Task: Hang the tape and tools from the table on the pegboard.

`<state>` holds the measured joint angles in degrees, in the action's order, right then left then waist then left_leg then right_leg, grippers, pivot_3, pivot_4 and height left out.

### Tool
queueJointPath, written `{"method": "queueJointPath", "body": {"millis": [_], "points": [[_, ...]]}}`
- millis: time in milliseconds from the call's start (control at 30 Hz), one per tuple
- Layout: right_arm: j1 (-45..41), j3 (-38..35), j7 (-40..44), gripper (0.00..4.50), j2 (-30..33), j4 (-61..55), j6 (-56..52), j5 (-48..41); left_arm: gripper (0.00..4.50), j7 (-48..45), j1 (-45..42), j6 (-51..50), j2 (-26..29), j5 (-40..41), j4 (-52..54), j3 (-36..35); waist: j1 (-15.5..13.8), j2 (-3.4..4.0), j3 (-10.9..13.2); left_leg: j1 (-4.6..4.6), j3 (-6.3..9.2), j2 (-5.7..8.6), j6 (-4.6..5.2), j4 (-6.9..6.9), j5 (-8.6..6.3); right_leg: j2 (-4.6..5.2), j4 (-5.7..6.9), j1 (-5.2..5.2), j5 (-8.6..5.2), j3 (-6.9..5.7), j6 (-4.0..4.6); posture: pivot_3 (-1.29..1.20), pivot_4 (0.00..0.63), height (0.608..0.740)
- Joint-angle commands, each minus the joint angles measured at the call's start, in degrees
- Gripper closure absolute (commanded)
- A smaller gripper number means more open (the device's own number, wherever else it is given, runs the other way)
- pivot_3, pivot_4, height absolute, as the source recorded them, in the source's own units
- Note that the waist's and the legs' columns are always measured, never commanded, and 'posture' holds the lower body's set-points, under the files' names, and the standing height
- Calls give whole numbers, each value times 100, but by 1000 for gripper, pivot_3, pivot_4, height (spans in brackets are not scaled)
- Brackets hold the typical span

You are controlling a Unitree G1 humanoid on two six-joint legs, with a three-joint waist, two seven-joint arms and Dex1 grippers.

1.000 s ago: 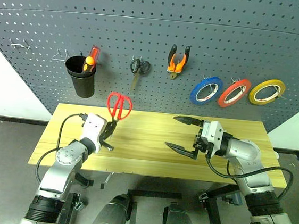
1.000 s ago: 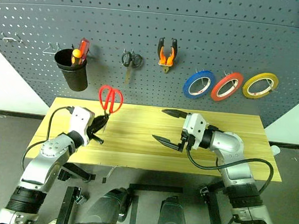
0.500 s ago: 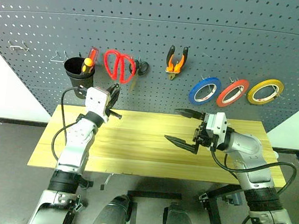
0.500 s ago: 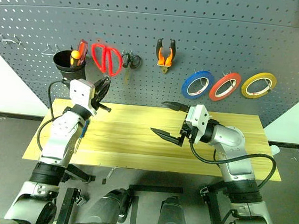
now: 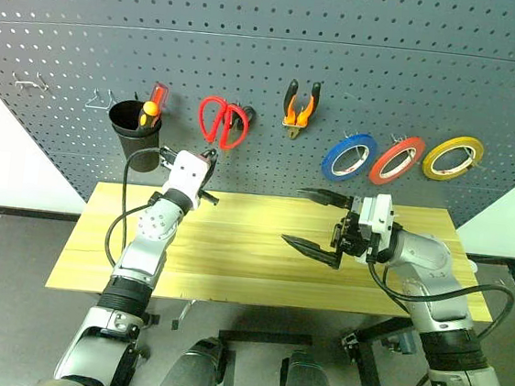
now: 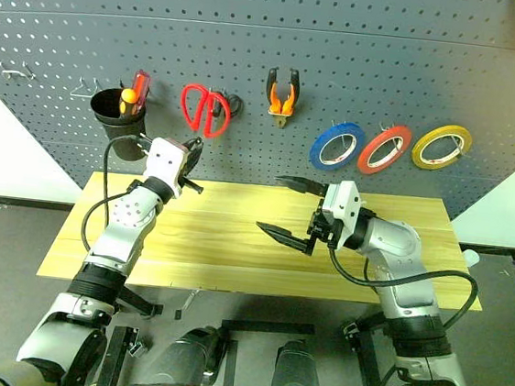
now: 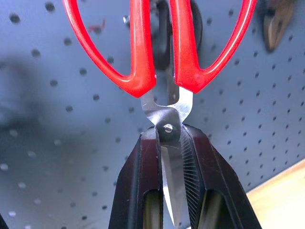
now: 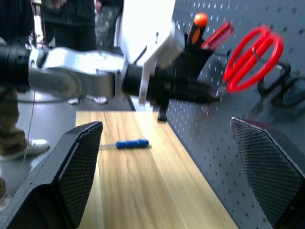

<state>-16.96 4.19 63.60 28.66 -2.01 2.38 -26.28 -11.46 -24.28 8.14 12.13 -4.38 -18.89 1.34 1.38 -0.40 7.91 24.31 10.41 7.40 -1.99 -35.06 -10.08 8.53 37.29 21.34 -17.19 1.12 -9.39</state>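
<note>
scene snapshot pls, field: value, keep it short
left gripper: shut on blades of red-handled scissors, handles raised against pegboard
right gripper: open, holding nothing, over table
already on pegboard: pliers, small black scissors, blue tape, red tape, yellow tape, black cup
still on table: blue-handled screwdriver

Both arms: silver-grey metal segments, rounded joint housings, white wrist blocks. Black cable loops from each forearm. Left gripper [image 7: 172, 191]: two black fingers, ribbed inner pads. Right gripper [image 5: 321, 224]: long tapered black fingers [image 8: 78, 167], cross-hatched mesh texture on the inner faces.
</note>
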Motion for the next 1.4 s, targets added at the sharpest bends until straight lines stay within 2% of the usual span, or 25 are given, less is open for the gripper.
{"method": "queueJointPath", "body": {"millis": [33,100,167,333,500,600,667,833,1100,1267,1400], "points": [[-9,-93,19,0,-45,-265,-14,-135,4273,16,-152,-15,-1,43,-2,-32,-1,1,-13,0,0,0,0,0,0,0,0,1,0,0,0,-84,53,728],[-1,-92,26,0,-55,-276,-27,-121,4273,-42,-138,-83,-19,124,-11,-56,1,0,-23,0,1,0,0,0,0,0,0,1,0,0,0,-83,53,728],[2,-93,29,0,-54,-281,-50,-122,3536,-94,-72,-217,-27,251,64,-123,4,-1,-30,0,1,0,0,0,0,0,1,1,0,0,0,-83,53,728],[153,-26,78,0,22,-268,35,80,2088,60,163,-1500,90,270,218,-298,103,-1,-41,-1,3,0,0,-2,0,0,4,0,0,0,-1,-86,55,728],[357,13,116,0,73,-234,95,246,2088,60,335,-2748,298,540,309,-645,173,-3,-44,-1,20,0,1,-1,0,0,14,0,0,1,-1,-84,67,728],[505,66,120,0,69,-231,137,368,2088,21,308,-3867,455,846,-26,-979,193,-5,-46,-5,26,0,0,-4,1,-1,18,1,0,-1,-1,-79,74,728],[546,81,109,0,55,-236,140,405,1528,158,152,-4372,554,852,-401,-1083,215,-4,-46,-19,26,0,-1,-3,0,-1,18,-1,-1,-1,-2,-77,76,728],[641,113,97,0,70,-177,195,520,10,349,-594,-4776,807,790,-1971,-1161,183,-16,-53,-22,33,2,-2,-7,0,-1,19,-4,-1,-6,-2,-75,77,728],[888,21,-10,0,148,-264,228,606,10,136,-1446,-4179,1170,826,-4103,-1238,225,-22,-57,-21,30,4,-3,-2,0,2,16,-3,-1,-6,-3,-108,86,728],[1005,-10,-127,0,192,-365,228,619,10,125,-1642,-4019,1207,995,-4792,-1430,272,-22,-57,-21,30,3,-3,-2,-1,2,16,-3,-1,-6,-3,-123,88,728],[1054,-15,-192,0,224,-409,226,626,1252,134,-1678,-3853,1207,996,-4979,-1457,273,-23,-57,-22,30,2,-4,-2,-1,2,17,-4,-1,-6,-3,-127,88,728]]}}
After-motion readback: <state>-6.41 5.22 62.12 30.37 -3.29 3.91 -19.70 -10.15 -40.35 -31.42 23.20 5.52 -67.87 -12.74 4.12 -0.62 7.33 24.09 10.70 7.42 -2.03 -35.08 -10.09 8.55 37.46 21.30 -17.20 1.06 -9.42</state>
